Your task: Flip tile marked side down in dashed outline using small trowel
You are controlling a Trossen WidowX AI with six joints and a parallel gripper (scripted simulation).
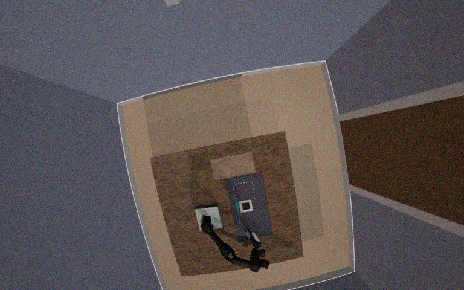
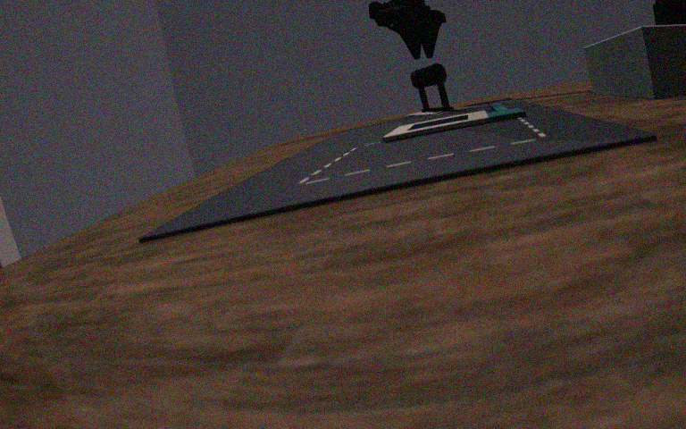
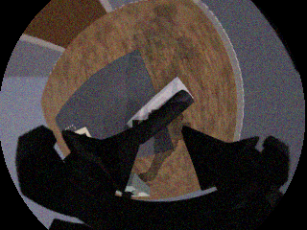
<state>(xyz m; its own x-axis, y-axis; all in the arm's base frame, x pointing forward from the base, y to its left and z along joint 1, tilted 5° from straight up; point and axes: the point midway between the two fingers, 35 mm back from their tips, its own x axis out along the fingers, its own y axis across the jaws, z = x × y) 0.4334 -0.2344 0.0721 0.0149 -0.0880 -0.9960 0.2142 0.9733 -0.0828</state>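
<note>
The tile (image 1: 245, 205) (image 2: 437, 122), pale with a dark square on its upper face, lies flat on the mat (image 1: 260, 217) (image 2: 242, 205) (image 3: 107, 98), just outside the dashed outline (image 1: 243, 182) (image 2: 398, 164). The trowel (image 1: 254, 236) (image 2: 429, 75) (image 3: 160, 98) has a pale rectangular blade and a black handle raised on two posts. It stands blade down near the mat's end, apart from the tile. My gripper (image 2: 423, 56) (image 3: 163, 128) is open and empty, with its fingertips a little above the handle. In the wrist view the handle slants across between the fingers, nearer the left one.
A flat teal piece (image 1: 237, 205) (image 2: 506, 110) lies against the tile's side. A grey box (image 1: 215, 214) (image 2: 616, 65) stands beside the mat near the arm's base. A pale rectangular patch (image 1: 232, 166) shows on the wooden table (image 1: 177, 191) beyond the mat.
</note>
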